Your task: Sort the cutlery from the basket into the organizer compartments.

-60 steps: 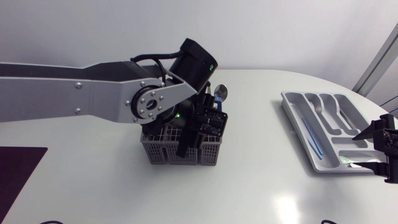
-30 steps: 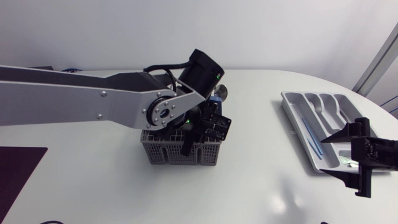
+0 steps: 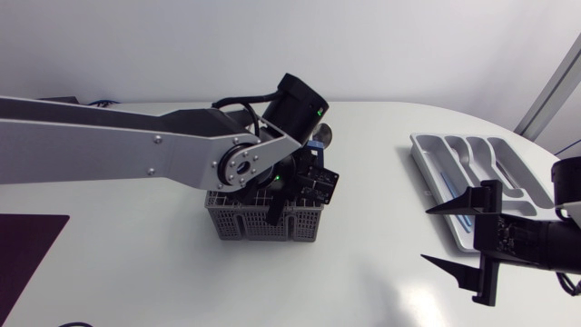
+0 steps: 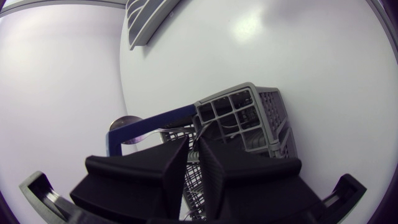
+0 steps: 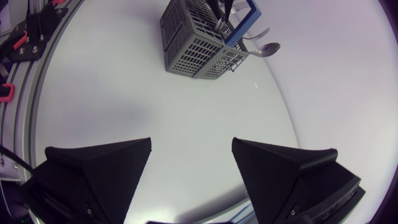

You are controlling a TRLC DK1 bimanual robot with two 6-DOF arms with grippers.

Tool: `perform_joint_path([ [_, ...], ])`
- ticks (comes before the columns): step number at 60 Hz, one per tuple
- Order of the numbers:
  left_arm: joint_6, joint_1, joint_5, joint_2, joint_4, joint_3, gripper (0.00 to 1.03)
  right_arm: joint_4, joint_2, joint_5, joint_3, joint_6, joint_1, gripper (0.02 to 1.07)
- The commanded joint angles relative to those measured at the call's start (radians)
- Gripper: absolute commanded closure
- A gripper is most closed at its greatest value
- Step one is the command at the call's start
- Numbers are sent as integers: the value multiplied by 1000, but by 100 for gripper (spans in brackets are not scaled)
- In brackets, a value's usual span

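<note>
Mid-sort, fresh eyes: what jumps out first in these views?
The long left arm spans the table from the left edge, with the left claw down in the grey basket near the centre. At the right, the right claw gapes wide open beside the organizer.

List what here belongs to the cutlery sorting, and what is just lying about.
Job:
- basket
- spoon poking out of it
- organizer
- left tool, down in the basket
- right tool, open, near the organizer

Lying about:
- dark mat at the table's edge
</note>
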State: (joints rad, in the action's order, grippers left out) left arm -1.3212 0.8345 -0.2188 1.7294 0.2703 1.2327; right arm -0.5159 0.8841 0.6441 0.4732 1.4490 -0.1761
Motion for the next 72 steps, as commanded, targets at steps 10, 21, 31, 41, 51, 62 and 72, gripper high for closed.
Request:
perform_joint_path([
  [10, -29, 3, -8, 18, -3, -42, 97, 94, -47, -57, -51, -220, 159, 12],
  [21, -26, 0, -7, 18, 9, -52, 100, 129, -45, -89, -61, -256, 202, 12],
  [31, -19, 0, -4, 7, 10, -41, 100, 129, -47, -92, -56, -268, 211, 12],
  [41, 2, 12, -1, -42, 12, -45, 100, 175, -56, -127, -56, -343, 263, 12],
  [51, 23, 21, -1, -74, 3, -68, 100, 201, -56, -169, -59, -395, 337, 12],
  [62, 68, 20, -2, -128, -20, -70, 100, 238, -71, -207, -53, -464, 405, 12],
  [72, 103, 20, -1, -159, -57, -85, 100, 303, -79, -277, -56, -555, 487, 11],
])
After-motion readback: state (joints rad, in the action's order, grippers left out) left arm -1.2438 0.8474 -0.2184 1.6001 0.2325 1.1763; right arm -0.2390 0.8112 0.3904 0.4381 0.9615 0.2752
